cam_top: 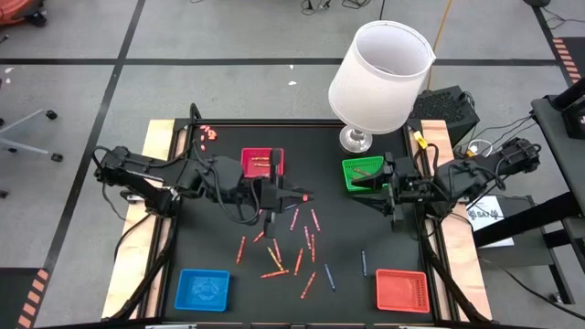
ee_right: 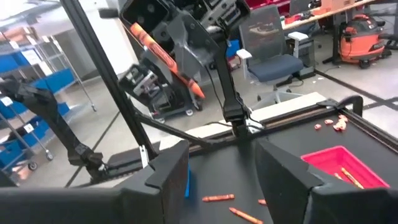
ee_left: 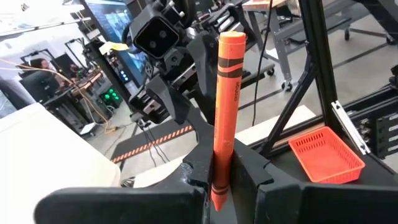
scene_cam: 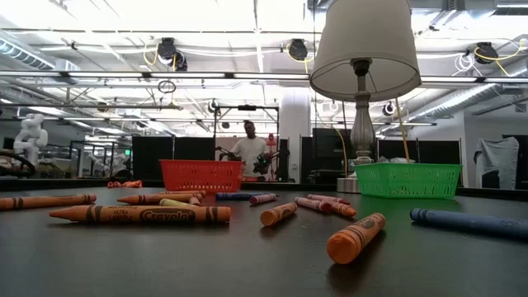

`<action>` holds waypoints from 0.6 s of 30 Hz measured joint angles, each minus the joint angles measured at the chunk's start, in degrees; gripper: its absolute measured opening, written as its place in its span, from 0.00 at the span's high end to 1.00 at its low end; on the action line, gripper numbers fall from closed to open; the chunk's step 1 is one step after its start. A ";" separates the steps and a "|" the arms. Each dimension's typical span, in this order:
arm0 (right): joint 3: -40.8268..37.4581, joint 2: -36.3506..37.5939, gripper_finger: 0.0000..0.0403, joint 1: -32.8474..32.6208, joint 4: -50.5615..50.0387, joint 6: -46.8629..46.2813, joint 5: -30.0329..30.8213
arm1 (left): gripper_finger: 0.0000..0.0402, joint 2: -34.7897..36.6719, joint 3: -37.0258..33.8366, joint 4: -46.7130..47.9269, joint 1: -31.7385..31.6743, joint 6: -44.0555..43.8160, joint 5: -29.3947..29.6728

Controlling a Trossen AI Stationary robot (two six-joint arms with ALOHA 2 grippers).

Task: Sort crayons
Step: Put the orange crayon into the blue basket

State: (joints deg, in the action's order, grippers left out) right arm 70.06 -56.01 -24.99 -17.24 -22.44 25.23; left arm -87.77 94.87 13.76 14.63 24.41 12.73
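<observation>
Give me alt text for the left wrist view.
The left gripper is shut on an orange crayon that stands upright between its fingers. Beyond it are the right arm and a red tray on the black table.

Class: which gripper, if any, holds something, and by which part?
The left gripper pinches an orange crayon near its pointed lower end; the right gripper is open and empty.

- I'm in a robotics lab or workshop: exposed ceiling ducts [scene_cam: 165, 51], taped concrete floor [cam_top: 82, 82]
- office chair [ee_right: 273, 53], shop vacuum [ee_right: 367, 31], blue shelving [ee_right: 28, 93]
- person [scene_cam: 248, 148] standing behind my table [scene_cam: 247, 264]
</observation>
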 joint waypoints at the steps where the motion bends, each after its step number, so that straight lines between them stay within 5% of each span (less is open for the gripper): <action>1: 0.00 0.05 0.59 0.00 -0.77 -0.53 0.00 | 0.91 0.00 0.00 0.02 0.00 -0.04 0.00; 8: 0.00 0.22 0.59 0.02 -5.96 -6.66 -0.18 | 0.91 0.00 0.00 0.11 0.43 -10.81 1.09; 18: 0.00 0.18 0.59 0.02 -6.83 -6.95 -1.41 | 0.91 -0.02 0.00 2.23 0.88 -40.88 0.87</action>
State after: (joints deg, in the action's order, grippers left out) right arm 70.06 -55.83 -24.97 -24.07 -29.40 23.82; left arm -87.79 94.87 15.98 15.51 -16.47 13.60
